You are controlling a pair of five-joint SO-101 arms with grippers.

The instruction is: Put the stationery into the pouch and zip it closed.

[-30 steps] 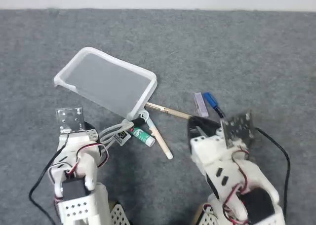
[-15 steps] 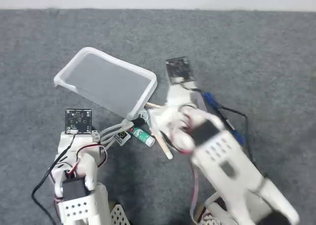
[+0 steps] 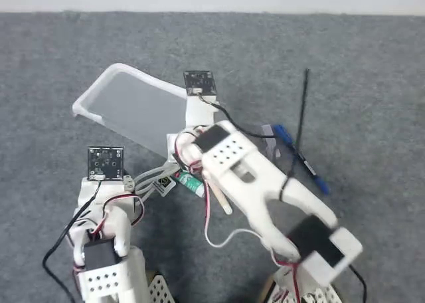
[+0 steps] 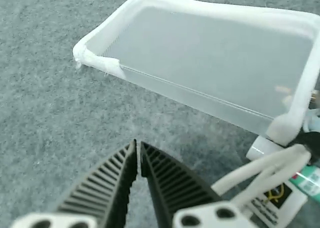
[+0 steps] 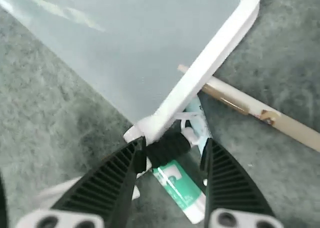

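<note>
The translucent white pouch [image 3: 133, 107] lies at the back left. At its near corner lie a green and white tube [image 3: 189, 182], a black piece [image 5: 167, 144] and a cream pen [image 3: 220, 198]. A blue pen [image 3: 292, 150] and a purple eraser [image 3: 268, 134] lie to the right. My right arm [image 3: 226, 157] stretches over that corner. Its gripper [image 5: 172, 155] is open, its fingers either side of the pouch rim [image 5: 210, 63], the black piece and the tube [image 5: 180, 188]. My left gripper [image 4: 138, 144] is shut and empty, just short of the pouch [image 4: 210, 63].
A wooden pencil [image 5: 250, 105] lies beside the pouch corner. White cords with a tag [image 4: 270, 170] trail by the left gripper. A black cable [image 3: 302, 117] rises from the right arm. Bare grey carpet [image 3: 358, 64] lies at the back right.
My right arm has swung from the near right across the stationery to the pouch's near corner. The left arm has hardly shifted.
</note>
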